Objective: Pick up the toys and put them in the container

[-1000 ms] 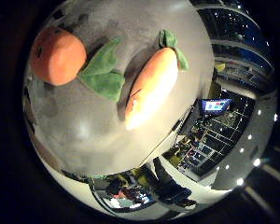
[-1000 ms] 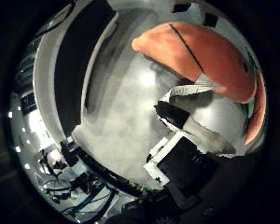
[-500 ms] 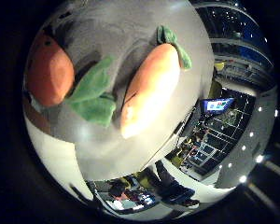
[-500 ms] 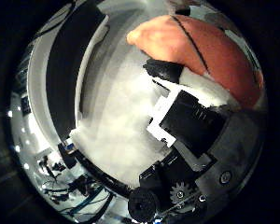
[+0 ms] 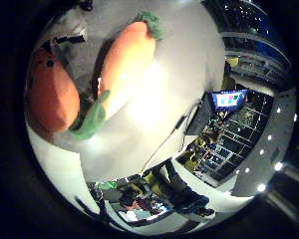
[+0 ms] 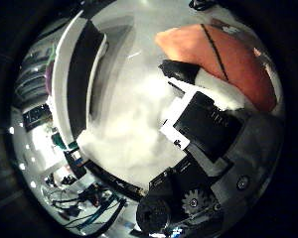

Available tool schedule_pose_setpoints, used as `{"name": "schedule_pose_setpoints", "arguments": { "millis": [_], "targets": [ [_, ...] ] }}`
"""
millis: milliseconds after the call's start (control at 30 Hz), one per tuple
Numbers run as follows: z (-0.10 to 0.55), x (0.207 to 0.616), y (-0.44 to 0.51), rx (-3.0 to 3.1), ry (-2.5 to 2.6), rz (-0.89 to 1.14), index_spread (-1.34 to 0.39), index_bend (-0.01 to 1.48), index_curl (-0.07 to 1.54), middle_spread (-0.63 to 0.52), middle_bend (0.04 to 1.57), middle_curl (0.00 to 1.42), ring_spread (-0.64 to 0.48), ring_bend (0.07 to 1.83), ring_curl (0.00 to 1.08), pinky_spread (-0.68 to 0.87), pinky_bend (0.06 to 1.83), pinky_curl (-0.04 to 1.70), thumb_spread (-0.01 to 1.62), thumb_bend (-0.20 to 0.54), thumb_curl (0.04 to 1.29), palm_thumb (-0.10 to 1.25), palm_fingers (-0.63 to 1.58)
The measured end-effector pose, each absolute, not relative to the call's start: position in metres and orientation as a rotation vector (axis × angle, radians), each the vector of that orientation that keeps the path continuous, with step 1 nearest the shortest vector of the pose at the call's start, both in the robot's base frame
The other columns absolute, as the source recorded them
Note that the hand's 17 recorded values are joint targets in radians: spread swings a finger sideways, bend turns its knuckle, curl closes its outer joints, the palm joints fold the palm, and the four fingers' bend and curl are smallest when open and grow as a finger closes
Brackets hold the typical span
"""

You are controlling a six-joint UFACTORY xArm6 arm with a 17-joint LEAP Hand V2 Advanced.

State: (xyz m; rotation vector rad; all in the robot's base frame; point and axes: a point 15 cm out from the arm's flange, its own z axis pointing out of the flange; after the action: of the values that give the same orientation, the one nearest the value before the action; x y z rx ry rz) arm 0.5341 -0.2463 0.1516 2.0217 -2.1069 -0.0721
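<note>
Two orange plush carrot toys with green leaves lie side by side on the white table in the little finger side palm view, one beside the other. In the thumb side palm view an orange toy with a black seam lies close to the palm. My right hand is over it, and a black and white finger curls in with its tip pressed on the toy. Another fingertip shows beside the carrots. I cannot make out the container for certain.
A long dark tray-like object with a white rim lies on the white table near its edge. Beyond the table's edge are room furniture, a lit screen and ceiling lights.
The hand has come closer to the toys, and the finger has curled in from a reach to press on the orange toy. More of the hand's body now shows in the thumb side view.
</note>
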Motion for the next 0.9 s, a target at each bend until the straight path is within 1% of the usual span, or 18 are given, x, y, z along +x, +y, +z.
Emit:
{"name": "schedule_pose_setpoints", "arguments": {
  "millis": [200,400,667,800,900],
  "targets": [
    [0.244,0.52,-0.229,2.046,-2.11,-0.011,-0.19,1.15,0.66,-0.09,1.28,0.62,-0.17,1.41,0.58,-0.2,1.33,0.63,0.98,-0.018,0.48,0.99,1.23],
    [0.303,0.528,-0.14,2.197,-1.984,0.061,-0.19,1.17,0.64,-0.09,1.3,0.61,-0.17,1.42,0.58,-0.18,1.3,0.69,0.99,-0.019,0.49,0.98,1.22],
    [0.319,0.537,0.013,2.364,-1.851,0.091,-0.18,1.19,0.62,-0.09,1.32,0.59,-0.17,1.43,0.58,-0.19,1.25,0.78,1.0,-0.02,0.5,0.98,1.21],
    [0.304,0.538,0.087,2.425,-1.806,0.084,-0.18,1.19,0.62,-0.09,1.32,0.59,-0.17,1.44,0.58,-0.19,1.23,0.81,1.0,-0.017,0.5,0.98,1.21],
    [0.29,0.546,0.117,2.451,-1.812,0.094,-0.18,1.19,0.61,-0.08,1.33,0.58,-0.17,1.43,0.57,-0.2,1.21,0.84,1.0,-0.023,0.5,0.97,1.21]
  ]
}}
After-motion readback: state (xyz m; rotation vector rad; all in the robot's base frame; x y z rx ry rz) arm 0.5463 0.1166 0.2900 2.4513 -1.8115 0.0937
